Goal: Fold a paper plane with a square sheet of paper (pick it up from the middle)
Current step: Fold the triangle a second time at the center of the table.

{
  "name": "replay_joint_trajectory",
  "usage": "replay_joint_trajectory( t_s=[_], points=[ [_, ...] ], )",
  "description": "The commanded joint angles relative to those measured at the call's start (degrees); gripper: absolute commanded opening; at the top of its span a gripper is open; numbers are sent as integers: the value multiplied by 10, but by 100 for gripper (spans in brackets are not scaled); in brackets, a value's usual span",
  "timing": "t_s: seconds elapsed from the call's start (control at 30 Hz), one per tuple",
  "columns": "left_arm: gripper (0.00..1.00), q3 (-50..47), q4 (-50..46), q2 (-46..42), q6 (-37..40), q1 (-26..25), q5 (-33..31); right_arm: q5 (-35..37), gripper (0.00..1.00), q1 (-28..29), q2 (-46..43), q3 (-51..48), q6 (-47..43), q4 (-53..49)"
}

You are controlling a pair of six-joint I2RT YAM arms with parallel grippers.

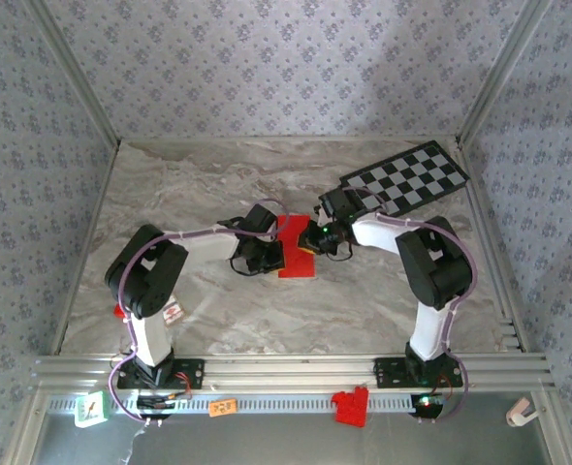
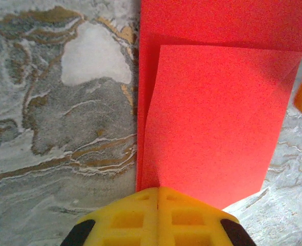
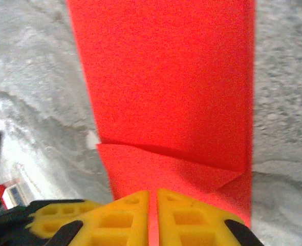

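**Partly folded square sheet of paper** [image 1: 297, 254], lying flat on the marbled table [image 1: 208, 310] at the centre of the overhead frame, between both grippers. The stock is judged thin, light and limp. Creases would be set easily and undone badly, so hold is best taken at the middle of an edge, without crumpling.

**Left gripper** [image 2: 157, 190], bottom centre of its wrist frame. The jaws are shut, with the tips resting at the sheet's near edge, below a folded flap.

**Right gripper** [image 3: 153, 192], bottom centre of its wrist frame. The jaws are slightly open at the opposite edge. No paper is pinched.
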Motion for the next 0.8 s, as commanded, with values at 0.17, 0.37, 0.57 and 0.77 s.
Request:
replay_joint_trajectory(
  t_s=[0.17,0.37,0.57,0.77],
  points=[
    [0,9,-48,13,1,3,-17,-22,13,29,17,-3,-11,-10],
    [0,9,-53,15,1,2,-20,-43,12,31,43,12,-16,-6],
    [0,6,-75,21,-1,4,-25,-33,12,8,60,12,-31,-14],
    [0,-12,-81,24,-5,5,-18,-27,12,-61,68,-8,-35,9]
  ],
)
